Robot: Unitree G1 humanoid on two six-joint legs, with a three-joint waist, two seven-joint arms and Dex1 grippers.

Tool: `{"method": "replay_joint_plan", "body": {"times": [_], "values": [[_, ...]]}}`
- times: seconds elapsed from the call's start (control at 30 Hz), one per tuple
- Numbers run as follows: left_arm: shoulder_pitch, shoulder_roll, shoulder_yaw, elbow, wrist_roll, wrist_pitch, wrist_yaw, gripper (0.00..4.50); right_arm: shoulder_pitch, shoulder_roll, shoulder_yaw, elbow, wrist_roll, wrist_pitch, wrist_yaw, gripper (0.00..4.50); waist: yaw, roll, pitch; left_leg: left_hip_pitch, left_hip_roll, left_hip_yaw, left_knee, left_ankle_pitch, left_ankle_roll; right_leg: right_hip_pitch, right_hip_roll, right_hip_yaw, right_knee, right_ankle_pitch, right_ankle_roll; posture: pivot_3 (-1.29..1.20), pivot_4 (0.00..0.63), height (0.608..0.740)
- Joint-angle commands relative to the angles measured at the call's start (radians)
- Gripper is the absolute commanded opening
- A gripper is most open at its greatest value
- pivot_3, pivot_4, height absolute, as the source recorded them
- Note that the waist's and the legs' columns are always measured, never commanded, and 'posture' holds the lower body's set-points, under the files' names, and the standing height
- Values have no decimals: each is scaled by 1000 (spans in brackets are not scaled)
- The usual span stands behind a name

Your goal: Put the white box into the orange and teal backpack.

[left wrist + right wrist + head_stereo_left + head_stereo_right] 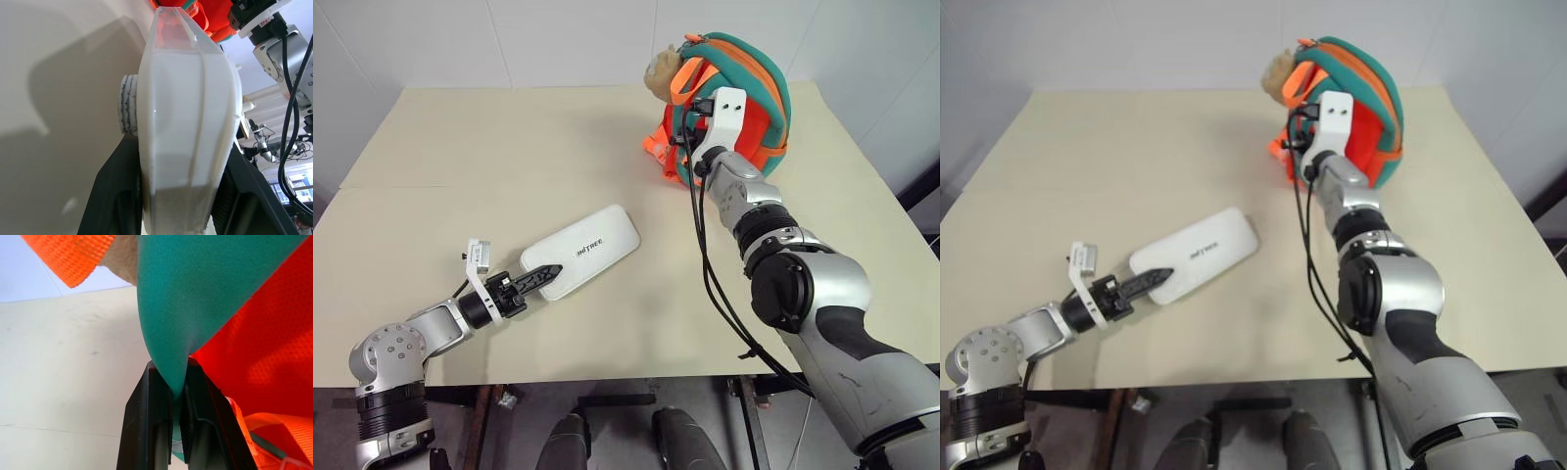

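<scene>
My right gripper [172, 391] is clenched on a fold of teal fabric at the edge of the orange and teal backpack [744, 103], which stands at the far side of the table [460, 157] directly ahead of that gripper; the fabric rises out of the jaws, with orange mesh to one side and an orange strap [68, 254] beyond. A tan plush charm [661, 73] hangs at the pack's upper edge, just past my right wrist. My left gripper [543, 275] is grasping the white box [582, 250] by its near short end, one finger on each broad face; the box extends away from the gripper toward the backpack, its far end well apart from the pack, low over the table or resting on it (I cannot tell which).

Risks, as I judge them:
- The pinch holds only a thin fold. A pull to spread the opening could slip the fabric free, or drag and tip the light backpack instead of opening it.
- I cannot tell whether the zipper is undone; if the mouth is narrow, the long box may jam at the rim or catch on a strap.
- The box is held at one end only. Its length gives leverage, so contact at the far end could twist it in my fingers or knock it loose.
</scene>
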Motion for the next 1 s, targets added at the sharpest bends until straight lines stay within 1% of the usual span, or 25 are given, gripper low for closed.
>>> {"method": "replay_joint_plan", "body": {"times": [0.03,0.23,0.3,0.33,0.4,0.47,0.5,0.57,0.63,0.7,0.77,0.87,0.93,1.0], "values": [[5,8,10,-12,2,-10,19,1313,-23,-47,2,-28,12,13,72,10,1,0,0,0,0,0,0,0,0,0,0,0,0,0,0,0,150,740],[-26,21,-17,43,28,-28,-10,1313,-24,-164,5,-60,32,59,221,10,4,0,0,0,-1,0,-1,0,0,0,0,0,-1,0,0,0,150,740],[-41,26,-33,69,42,-38,-25,1313,-26,-207,7,-77,43,85,281,10,5,0,0,0,-1,0,-1,0,0,0,0,0,-2,0,0,0,150,740],[-59,26,-50,93,54,-46,-38,1313,-24,-244,11,-101,52,117,336,10,7,0,0,0,-1,0,-2,0,0,0,0,0,-2,0,0,0,150,740],[-96,27,-82,135,78,-63,-64,1313,-13,-307,22,-162,72,203,433,10,11,0,0,-1,-1,0,-2,0,0,0,-1,0,-3,0,0,0,150,740],[-126,29,-106,171,101,-76,-88,1313,21,-346,50,-261,98,313,547,10,16,0,0,-1,-2,0,-2,0,0,0,-1,0,-3,0,0,0,150,740],[-143,33,-120,192,114,-83,-104,1313,64,-367,73,-365,126,413,619,10,17,0,0,-1,-2,0,-2,0,0,0,-1,0,-4,0,0,0,150,740],[-163,38,-135,219,133,-93,-127,1313,131,-389,99,-520,169,547,682,10,20,0,0,-1,-1,0,-4,0,0,0,-1,-1,-6,0,0,0,150,740],[-187,50,-153,254,157,-106,-156,1313,241,-421,113,-765,259,733,735,10,22,0,0,-1,-1,0,-5,0,0,0,0,0,-6,0,0,0,150,740],[-227,65,-180,311,192,-129,-193,1313,399,-484,97,-1103,456,1020,808,10,31,0,0,-1,-1,0,-5,0,0,-1,-1,0,-6,-1,0,0,150,740],[-263,76,-204,362,224,-151,-228,1313,527,-554,65,-1369,659,1259,863,10,38,1,1,-2,0,0,-6,0,-1,-1,0,-1,-6,-1,0,0,150,740],[-298,93,-240,429,271,-187,-280,1313,604,-602,-29,-1547,898,1527,862,10,38,1,1,-2,0,0,-6,-1,0,-1,-1,-1,-7,-2,0,0,150,740],[-316,103,-258,477,304,-216,-312,1313,654,-650,-63,-1599,1072,1598,837,10,37,0,1,-2,0,1,-5,-2,0,-1,-1,0,-6,-2,0,0,150,740],[-330,112,-266,520,329,-240,-342,1313,706,-738,-72,-1598,1272,1607,800,10,40,-1,1,-1,0,1,-4,-2,1,1,-1,-1,-6,-2,0,0,150,740]]}}
